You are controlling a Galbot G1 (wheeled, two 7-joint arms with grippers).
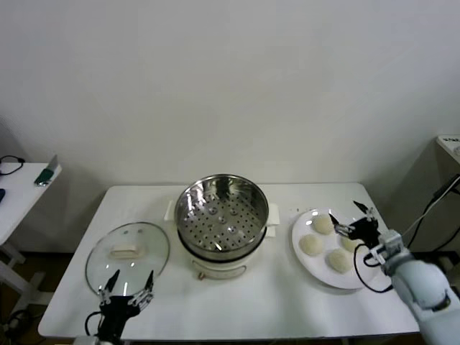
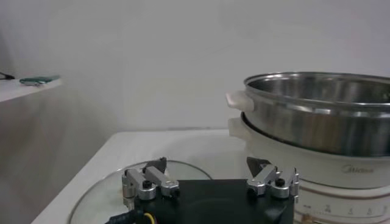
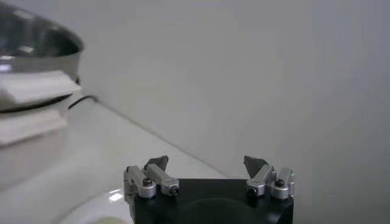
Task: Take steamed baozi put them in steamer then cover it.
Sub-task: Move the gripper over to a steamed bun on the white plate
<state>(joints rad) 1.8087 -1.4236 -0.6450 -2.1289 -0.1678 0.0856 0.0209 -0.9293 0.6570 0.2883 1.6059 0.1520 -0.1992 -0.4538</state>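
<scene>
Four cream-white baozi lie on a white plate (image 1: 309,255) at the table's right: one at the back (image 1: 323,224), one at the left (image 1: 310,245), one at the front (image 1: 338,260), and one (image 1: 348,244) partly behind my right gripper. The right gripper (image 1: 353,219) is open high above the plate's far right side; the right wrist view (image 3: 206,164) shows its fingers spread and empty. The steel steamer (image 1: 222,215) stands mid-table, tray empty, and shows in the left wrist view (image 2: 317,119). The glass cover (image 1: 127,255) lies flat to its left. My left gripper (image 1: 128,284) is open at the cover's near edge (image 2: 206,164).
A side table (image 1: 18,190) with a green object (image 1: 46,175) stands at the far left. A white cabinet corner (image 1: 451,144) and cables sit at the far right. The wall runs close behind the table.
</scene>
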